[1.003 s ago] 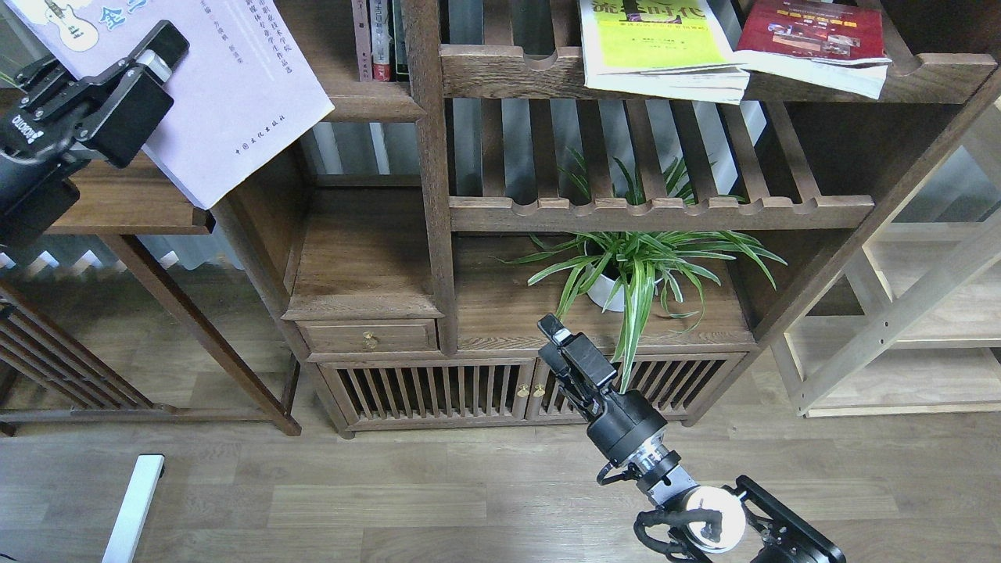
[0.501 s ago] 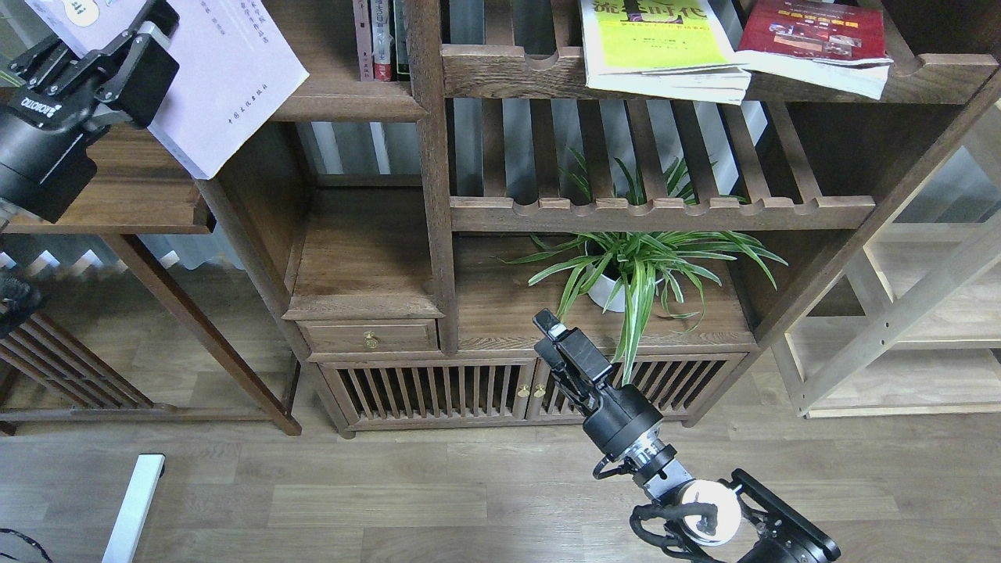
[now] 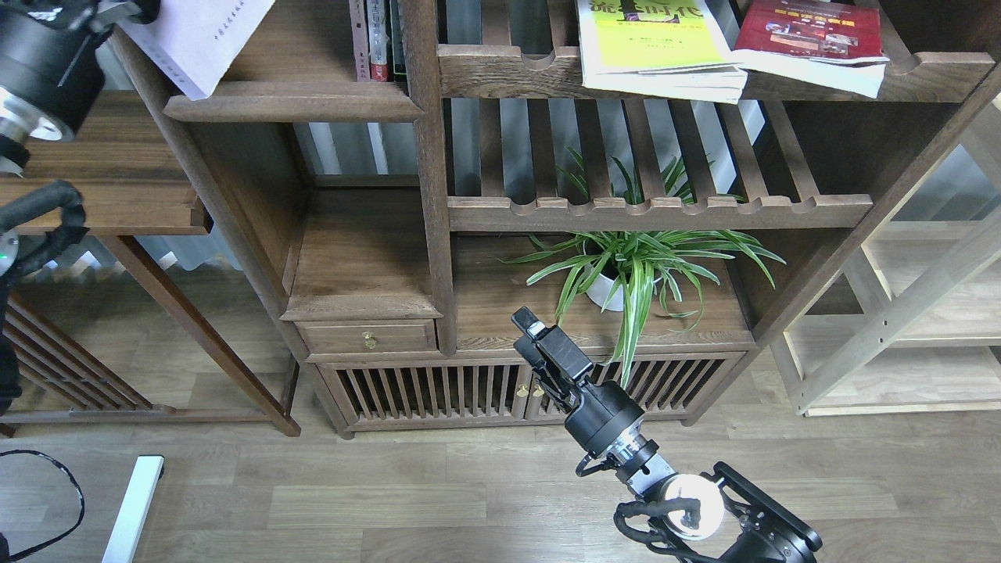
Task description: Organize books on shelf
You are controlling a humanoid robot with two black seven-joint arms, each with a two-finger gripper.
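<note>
A pale lavender-white book (image 3: 195, 39) hangs tilted at the top left, its lower corner just above the solid dark shelf (image 3: 293, 105). My left gripper (image 3: 129, 8) is shut on the book's left side and is mostly cut off by the top edge. Several upright books (image 3: 375, 39) stand at the shelf's right end. A yellow-green book (image 3: 657, 43) and a dark red book (image 3: 813, 39) lie flat on the upper slatted rack. My right gripper (image 3: 530, 328) is low in front of the cabinet doors, shut with nothing in it.
A potted spider plant (image 3: 633, 266) stands on the lower board beside my right gripper. A small drawer (image 3: 367, 336) sits under the left niche. A dark side table (image 3: 102, 195) is at the left, a pale wood rack (image 3: 923, 313) at the right.
My left arm has lifted the lavender book up and left, so most of it and the gripper are past the top edge. My right gripper has drifted slightly left.
</note>
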